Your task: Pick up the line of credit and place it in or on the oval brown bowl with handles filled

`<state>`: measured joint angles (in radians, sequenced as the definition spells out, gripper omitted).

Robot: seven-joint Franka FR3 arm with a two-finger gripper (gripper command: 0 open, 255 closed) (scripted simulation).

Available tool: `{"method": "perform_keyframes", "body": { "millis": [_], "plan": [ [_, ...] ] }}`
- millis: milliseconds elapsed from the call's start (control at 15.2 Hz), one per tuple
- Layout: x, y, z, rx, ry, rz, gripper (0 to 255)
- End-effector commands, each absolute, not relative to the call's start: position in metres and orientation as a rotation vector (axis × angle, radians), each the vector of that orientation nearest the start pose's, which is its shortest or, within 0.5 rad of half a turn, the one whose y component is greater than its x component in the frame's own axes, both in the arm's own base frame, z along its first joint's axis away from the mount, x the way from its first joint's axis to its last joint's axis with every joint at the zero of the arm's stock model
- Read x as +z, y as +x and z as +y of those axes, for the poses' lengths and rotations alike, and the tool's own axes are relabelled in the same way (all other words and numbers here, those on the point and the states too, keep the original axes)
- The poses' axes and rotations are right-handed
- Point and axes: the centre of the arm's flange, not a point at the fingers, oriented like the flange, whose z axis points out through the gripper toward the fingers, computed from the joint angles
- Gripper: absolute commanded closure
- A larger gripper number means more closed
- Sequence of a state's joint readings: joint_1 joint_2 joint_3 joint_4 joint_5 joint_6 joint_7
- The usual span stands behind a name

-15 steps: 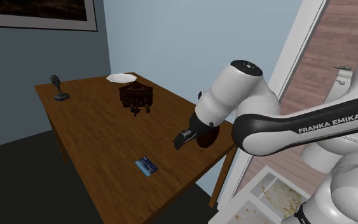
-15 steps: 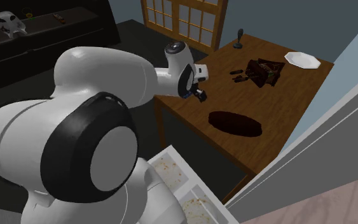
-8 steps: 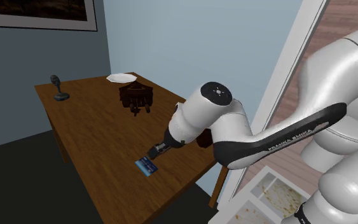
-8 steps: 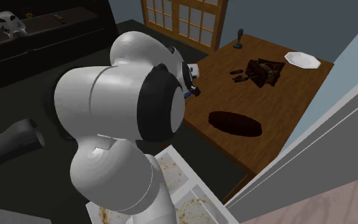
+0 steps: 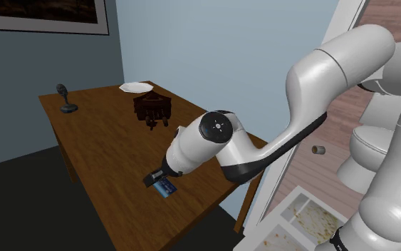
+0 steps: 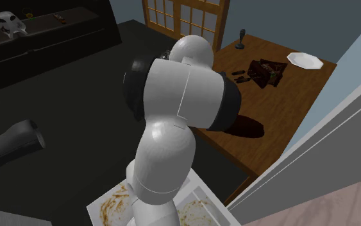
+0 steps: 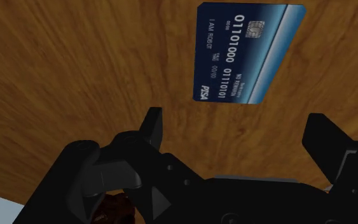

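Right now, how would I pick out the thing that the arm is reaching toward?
Look at the brown wooden table by the blue wall, at its near edge below the white arm. There a small dark blue card lies flat, just ahead of the open black fingers. It is the only blue thing on the table; it bears white numbers and a chip.

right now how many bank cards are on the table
1: a blue card lying flat on the wooden table, just ahead of the open gripper. The arm may hide others.
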<state>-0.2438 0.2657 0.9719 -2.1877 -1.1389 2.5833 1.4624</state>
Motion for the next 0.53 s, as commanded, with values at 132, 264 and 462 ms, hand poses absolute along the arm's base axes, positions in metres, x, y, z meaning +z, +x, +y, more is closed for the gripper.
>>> {"method": "perform_keyframes", "body": {
  "millis": [132, 264, 462],
  "plan": [
    [0.32, 0.431, 0.385, -0.894, -2.973, -0.185, 0],
    [0.317, 0.432, 0.385, -0.894, -2.973, -0.185, 0],
    [0.317, 0.432, 0.385, -0.894, -2.973, -0.185, 0]
  ]
}}
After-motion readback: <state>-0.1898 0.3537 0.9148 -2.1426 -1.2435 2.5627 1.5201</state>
